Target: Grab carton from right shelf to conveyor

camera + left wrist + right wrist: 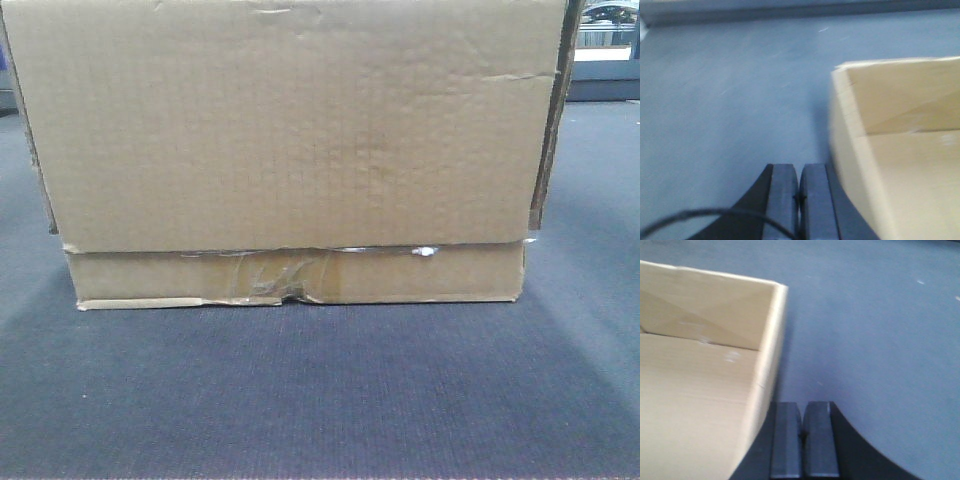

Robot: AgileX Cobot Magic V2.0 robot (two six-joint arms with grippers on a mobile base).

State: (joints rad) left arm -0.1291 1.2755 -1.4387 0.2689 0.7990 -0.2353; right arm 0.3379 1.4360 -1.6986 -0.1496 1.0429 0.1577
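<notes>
Both end effectors [799,200] [803,440] closed, flanking carton [290,130] on conveyor [320,400].

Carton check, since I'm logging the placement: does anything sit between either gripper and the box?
Nothing visible does. The carton already sits on the conveyor. The left gripper and the right gripper, both with jaws together, flank its outer walls over bare belt, with no object in the gaps.

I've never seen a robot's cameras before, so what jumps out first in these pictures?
A big brown carton fills the front view, sitting on the dark grey conveyor, with crinkled tape low on its face. In the wrist views the left pincer and the right pincer, both closed, flank the open carton outside its walls.
</notes>
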